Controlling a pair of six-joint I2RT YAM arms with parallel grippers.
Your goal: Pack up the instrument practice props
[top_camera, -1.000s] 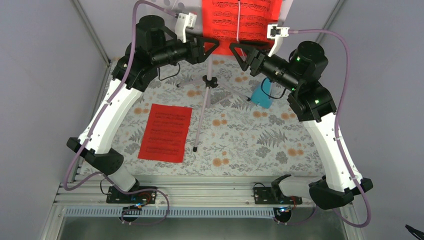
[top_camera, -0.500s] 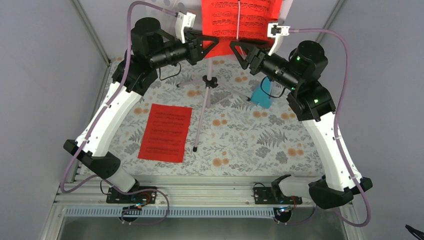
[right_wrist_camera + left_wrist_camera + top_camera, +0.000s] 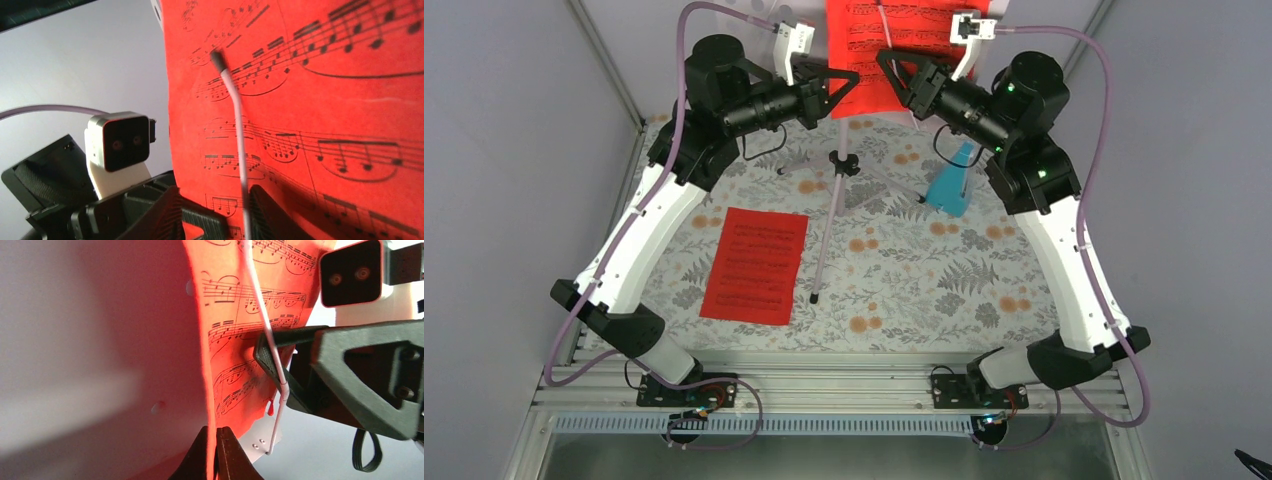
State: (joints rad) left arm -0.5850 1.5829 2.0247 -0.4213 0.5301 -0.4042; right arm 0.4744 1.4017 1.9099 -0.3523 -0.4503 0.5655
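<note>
The silver tripod music stand (image 3: 834, 190) stands at the back centre. Its pale perforated desk (image 3: 100, 340) carries a red sheet of music (image 3: 859, 50) behind a thin wire holder (image 3: 239, 130). My left gripper (image 3: 216, 432) is shut on that sheet's left edge. My right gripper (image 3: 216, 189) faces the sheet's front from the other side, jaws apart, with the wire just beside its right finger (image 3: 270, 215). A second red sheet (image 3: 756, 264) lies flat on the table at the left. The turquoise metronome (image 3: 949, 185) sits beneath my right arm.
A floral cloth (image 3: 904, 270) covers the table. Grey walls close in left, right and behind. An aluminium rail (image 3: 844, 375) runs along the near edge by the arm bases. The stand's long leg (image 3: 822, 250) reaches toward the front.
My left gripper has shut on the sheet's left edge. My right gripper has risen and swung back toward the sheet, its jaws narrowing around the wire holder.
</note>
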